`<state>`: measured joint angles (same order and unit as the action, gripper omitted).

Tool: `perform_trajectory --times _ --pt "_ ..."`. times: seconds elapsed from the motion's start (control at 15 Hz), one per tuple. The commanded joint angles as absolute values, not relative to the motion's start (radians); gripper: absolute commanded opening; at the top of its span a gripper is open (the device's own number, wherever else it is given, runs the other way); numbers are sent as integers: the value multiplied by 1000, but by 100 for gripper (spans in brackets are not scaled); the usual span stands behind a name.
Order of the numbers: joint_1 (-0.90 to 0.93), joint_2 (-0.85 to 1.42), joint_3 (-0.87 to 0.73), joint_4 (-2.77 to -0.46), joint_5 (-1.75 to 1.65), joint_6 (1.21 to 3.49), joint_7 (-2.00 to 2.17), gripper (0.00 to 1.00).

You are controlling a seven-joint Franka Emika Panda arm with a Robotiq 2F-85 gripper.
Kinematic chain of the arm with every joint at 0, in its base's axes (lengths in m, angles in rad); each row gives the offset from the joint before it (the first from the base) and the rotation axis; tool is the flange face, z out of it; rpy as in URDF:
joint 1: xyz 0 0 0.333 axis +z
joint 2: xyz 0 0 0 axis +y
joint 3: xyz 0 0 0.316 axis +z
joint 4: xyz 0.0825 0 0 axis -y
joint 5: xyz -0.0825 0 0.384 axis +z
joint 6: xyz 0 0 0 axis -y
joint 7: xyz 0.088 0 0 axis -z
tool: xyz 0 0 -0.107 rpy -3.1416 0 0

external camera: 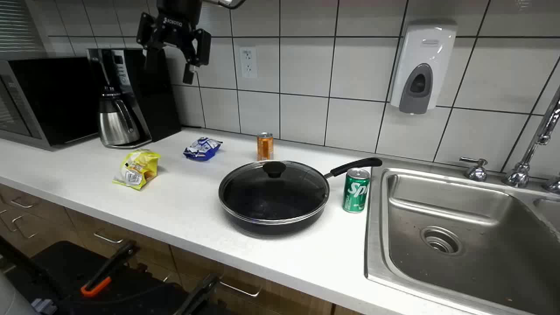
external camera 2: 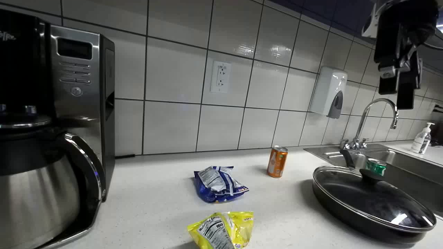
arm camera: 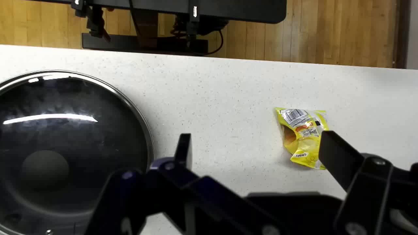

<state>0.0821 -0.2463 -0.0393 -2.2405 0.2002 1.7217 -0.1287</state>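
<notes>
High over the white counter (arm camera: 212, 94), my jaws stand parted and free. Below me lie a yellow snack bag (arm camera: 303, 138) and a lidded black pan (external camera: 272, 199); nearer the tiled wall (external camera: 306, 63), a blue bag (external camera 2: 218, 184) and an orange can (external camera 2: 277, 161); farther off, a green can (external camera: 356, 190) beside the sink (external camera: 415, 208).

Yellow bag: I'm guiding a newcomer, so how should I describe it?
Find the coffee maker on the counter. The yellow bag lies near it, closer to the counter's front edge than the blue bag. Its bright yellow sets it apart.
</notes>
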Motion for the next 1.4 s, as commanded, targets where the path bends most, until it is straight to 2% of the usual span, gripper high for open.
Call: perform_trajectory --times 0.0,0.27,0.73,1.33 --pt "65 -245 -24 -2239 203 1720 -132 100" --pt "65 -245 -24 -2239 203 1720 -132 100" --pt "95 -374 54 -2313 177 1771 -93 100" --pt "85 -575 82 -2546 173 1923 -3 100"
